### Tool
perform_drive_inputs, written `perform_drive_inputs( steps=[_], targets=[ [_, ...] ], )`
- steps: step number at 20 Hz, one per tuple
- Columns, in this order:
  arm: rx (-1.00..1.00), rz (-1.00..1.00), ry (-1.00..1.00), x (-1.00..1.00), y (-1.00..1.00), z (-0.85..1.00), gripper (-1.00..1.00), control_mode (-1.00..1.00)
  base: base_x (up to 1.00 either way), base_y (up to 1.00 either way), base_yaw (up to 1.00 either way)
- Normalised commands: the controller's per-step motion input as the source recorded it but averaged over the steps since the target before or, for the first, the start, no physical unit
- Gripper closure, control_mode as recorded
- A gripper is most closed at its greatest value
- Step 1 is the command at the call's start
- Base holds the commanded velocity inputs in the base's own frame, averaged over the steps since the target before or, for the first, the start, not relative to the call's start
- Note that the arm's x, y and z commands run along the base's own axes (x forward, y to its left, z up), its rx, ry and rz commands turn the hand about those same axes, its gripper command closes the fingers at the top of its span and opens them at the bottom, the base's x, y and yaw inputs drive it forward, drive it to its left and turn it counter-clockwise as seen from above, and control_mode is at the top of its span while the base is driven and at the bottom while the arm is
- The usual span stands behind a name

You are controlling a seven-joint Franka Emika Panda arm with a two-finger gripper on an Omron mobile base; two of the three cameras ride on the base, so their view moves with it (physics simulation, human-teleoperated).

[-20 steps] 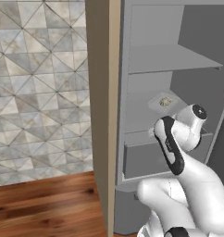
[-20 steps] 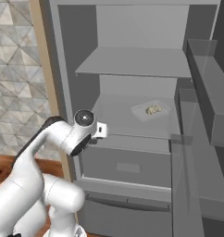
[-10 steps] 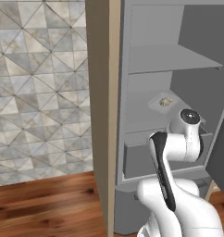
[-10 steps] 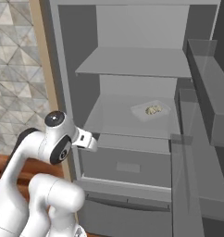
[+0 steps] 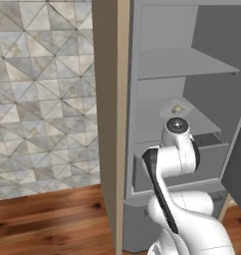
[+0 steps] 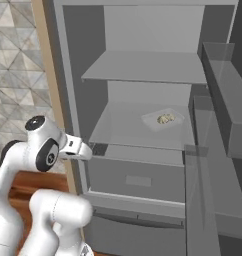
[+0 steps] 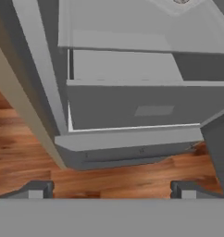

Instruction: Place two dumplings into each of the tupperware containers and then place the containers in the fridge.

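The fridge (image 6: 143, 67) stands open in front of me. On its middle shelf rests one tupperware container (image 6: 164, 119), a pale shallow tray holding dumplings (image 6: 166, 118); the same tupperware container (image 5: 178, 107) shows past my arm in the left base view. My gripper (image 6: 95, 149) hangs empty and open at the left front edge of that shelf, well short of the tray. In the hand view my gripper (image 7: 111, 190) has its fingertips (image 7: 37, 189) wide apart above the wooden floor, facing the bottom drawer (image 7: 146, 109).
The fridge's tan side panel (image 5: 110, 124) stands left of the opening, with a tiled wall (image 5: 43, 84) beyond it. The open fridge door with its bins (image 6: 220, 105) juts out on the right. Wooden floor (image 7: 21, 139) lies below.
My arm has drawn back from the fridge shelf, the hand moving left and lower. The jaws stayed open. The container and dumplings have not moved.
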Motion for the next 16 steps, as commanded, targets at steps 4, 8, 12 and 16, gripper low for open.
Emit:
perform_drive_inputs(
  steps=[4,8,12,16],
  targets=[
    [-0.04,0.0,0.0,-0.07,0.09,-0.01,-1.0,1.0,-0.66,0.02,-0.03],
    [0.0,0.0,0.0,0.0,0.0,0.0,-1.0,1.0,-1.0,-0.1,-0.2],
    [0.0,0.0,0.0,0.0,0.0,0.0,-1.0,1.0,-0.77,-0.13,-0.28],
    [0.0,0.0,0.0,0.0,0.0,0.0,-1.0,1.0,-0.46,0.0,-0.49]
  ],
)
